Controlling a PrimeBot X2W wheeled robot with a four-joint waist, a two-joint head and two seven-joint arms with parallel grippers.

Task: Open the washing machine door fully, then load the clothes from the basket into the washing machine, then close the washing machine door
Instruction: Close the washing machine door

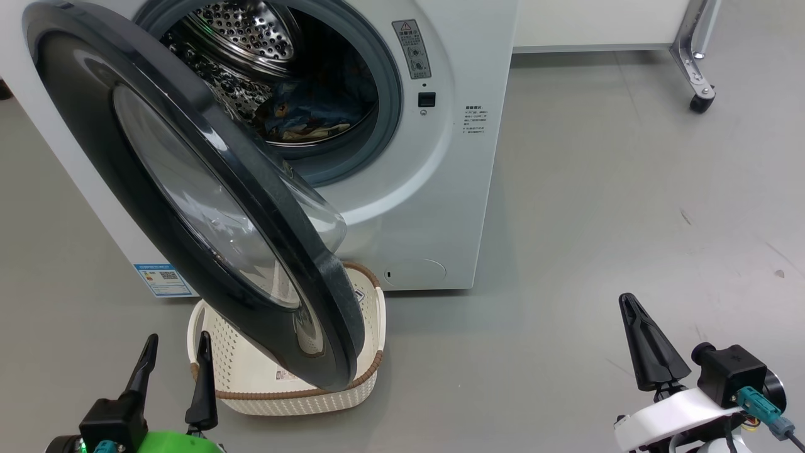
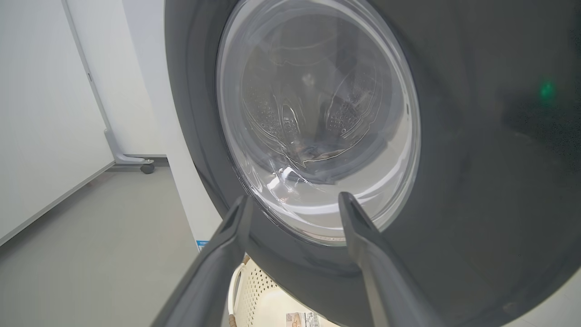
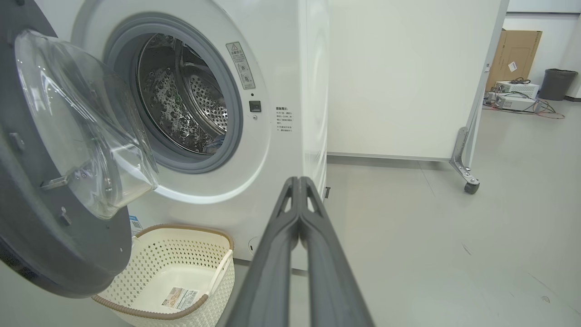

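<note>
Blue printed clothes (image 1: 302, 116) are loaded, cream perforated basket (image 1: 283, 402) empty. Left gripper (image 1: 178, 340), fingers spread, should push the black-rimmed glass door (image 1: 251, 182) closed; right gripper (image 1: 627, 302) clenched, empty

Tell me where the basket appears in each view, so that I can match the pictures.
Head view: the basket is lower centre-left, partly hidden by the washing machine door.
Left wrist view: the basket is at the bottom edge, centre, below the door.
Right wrist view: the basket is lower left, below the door.
Shared landmark: that door, above the basket everywhere.
</note>
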